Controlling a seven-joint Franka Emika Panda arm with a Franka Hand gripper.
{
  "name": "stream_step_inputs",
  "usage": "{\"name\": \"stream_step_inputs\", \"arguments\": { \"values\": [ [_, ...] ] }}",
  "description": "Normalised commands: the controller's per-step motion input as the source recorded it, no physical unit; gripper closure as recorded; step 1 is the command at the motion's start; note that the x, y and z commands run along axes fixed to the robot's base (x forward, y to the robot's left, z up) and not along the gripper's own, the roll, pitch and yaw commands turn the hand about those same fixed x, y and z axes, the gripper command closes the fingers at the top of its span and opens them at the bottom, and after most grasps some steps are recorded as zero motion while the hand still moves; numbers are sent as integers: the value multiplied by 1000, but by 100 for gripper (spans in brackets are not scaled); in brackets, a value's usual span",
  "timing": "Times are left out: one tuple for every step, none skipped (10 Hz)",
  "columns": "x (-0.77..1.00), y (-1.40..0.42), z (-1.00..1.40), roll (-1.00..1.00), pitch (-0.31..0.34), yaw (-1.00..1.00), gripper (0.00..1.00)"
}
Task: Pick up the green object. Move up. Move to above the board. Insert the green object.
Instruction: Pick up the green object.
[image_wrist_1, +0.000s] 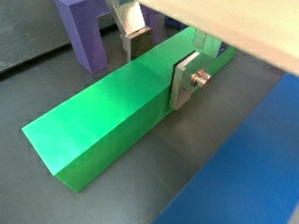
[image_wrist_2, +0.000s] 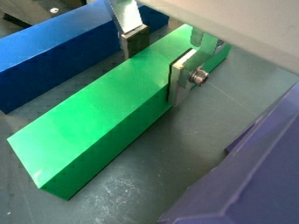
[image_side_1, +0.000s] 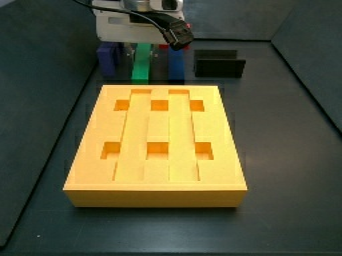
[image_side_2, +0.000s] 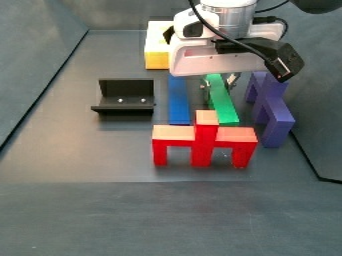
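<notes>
Gripper (image_wrist_2: 158, 54) is down over the green object (image_wrist_2: 105, 114), silver fingers (image_wrist_2: 184, 74) spread on either flank near the middle; pads appear at or near the sides, but a firm pinch cannot be confirmed. Judged stage: pickup under way; lift, transfer and insertion outstanding.

The board (image_side_1: 158, 140) lies well apart from the bar, all six holes empty. The green object rests on the floor between the blue bar (image_wrist_2: 59, 52) and the purple stepped block (image_wrist_1: 91, 33).
</notes>
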Motion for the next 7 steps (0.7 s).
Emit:
{"name": "stream_step_inputs", "arguments": {
  "values": [
    [0, 0, 0, 0, 0, 0, 100],
    [0, 0, 0, 0, 0, 0, 100],
    [0, 0, 0, 0, 0, 0, 100],
    [0, 0, 0, 0, 0, 0, 100],
    [0, 0, 0, 0, 0, 0, 100],
    [0, 0, 0, 0, 0, 0, 100],
    [0, 0, 0, 0, 0, 0, 100]
  ]
}}
